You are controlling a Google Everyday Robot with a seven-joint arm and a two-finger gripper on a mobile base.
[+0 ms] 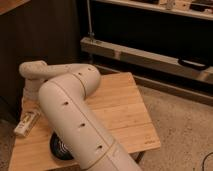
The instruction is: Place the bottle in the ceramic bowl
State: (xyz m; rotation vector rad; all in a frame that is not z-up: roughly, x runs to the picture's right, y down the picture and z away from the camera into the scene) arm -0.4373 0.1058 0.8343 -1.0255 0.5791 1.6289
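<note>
A dark wall [40, 30] is filling the upper left of the camera view. Beside it, a long pale metal shelf [150, 57] is running across the background towards the right. A speckled grey floor [185, 130] is showing at the lower right.

A thick white robot arm [75, 115] is rising from the bottom edge. It is leaning up and to the left over a table [125, 110] of light wood planks. The arm is bending at a rounded elbow, reaching left to a second joint, then turning down towards the table's far left corner. It is covering much of the table's left half.

A black bowl [57, 147] is sitting on the table near the front edge, and only its left part is showing from behind the arm. The inside that shows is holding nothing.

A white bottle [26, 124] is lying on its side at the table's left edge. It is outside the bowl and a little to the left of it, angled with one end pointing up and to the right.

The end effector [31, 103] is hanging at the end of the arm, just above the bottle's far end. Its fingers are standing spread and are pinching nothing. Whether it is touching the bottle cannot be told.
</note>
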